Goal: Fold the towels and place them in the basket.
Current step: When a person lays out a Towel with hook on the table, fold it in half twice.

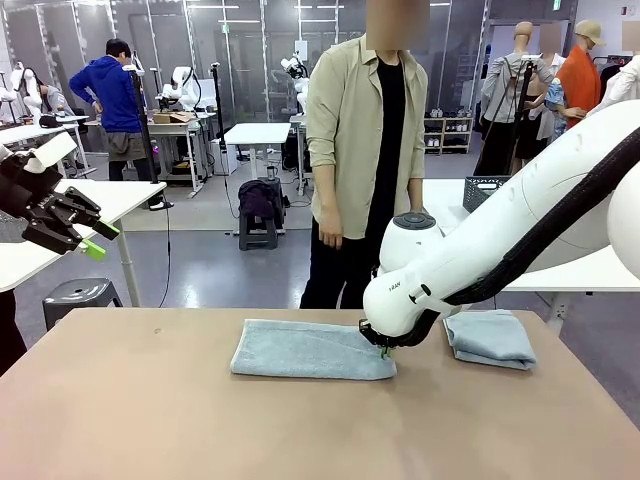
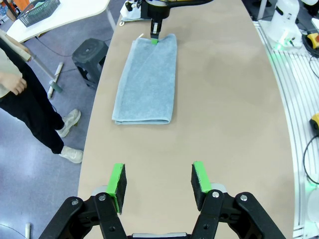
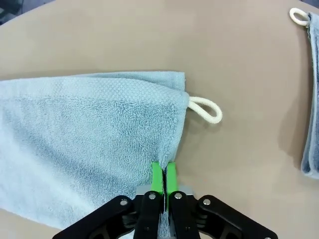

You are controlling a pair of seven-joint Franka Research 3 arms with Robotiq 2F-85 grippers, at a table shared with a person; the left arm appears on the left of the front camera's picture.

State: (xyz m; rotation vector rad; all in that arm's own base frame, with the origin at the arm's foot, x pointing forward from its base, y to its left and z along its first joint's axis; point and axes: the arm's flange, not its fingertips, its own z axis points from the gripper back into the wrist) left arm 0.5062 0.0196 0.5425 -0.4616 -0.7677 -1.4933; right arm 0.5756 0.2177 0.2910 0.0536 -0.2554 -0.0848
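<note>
Right tool (image 3: 163,177) is pinching the right edge of the half-folded towel (image 1: 310,349) lying mid-counter, likely to lift it for another fold, while left tool (image 2: 158,181) is hanging apart and empty at left, second towel (image 1: 490,337) waiting far right.

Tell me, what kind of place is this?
Probably a robotics lab or test hall: other robot arms stand at far work tables, while here a robot's right gripper pinches a towel.
</note>
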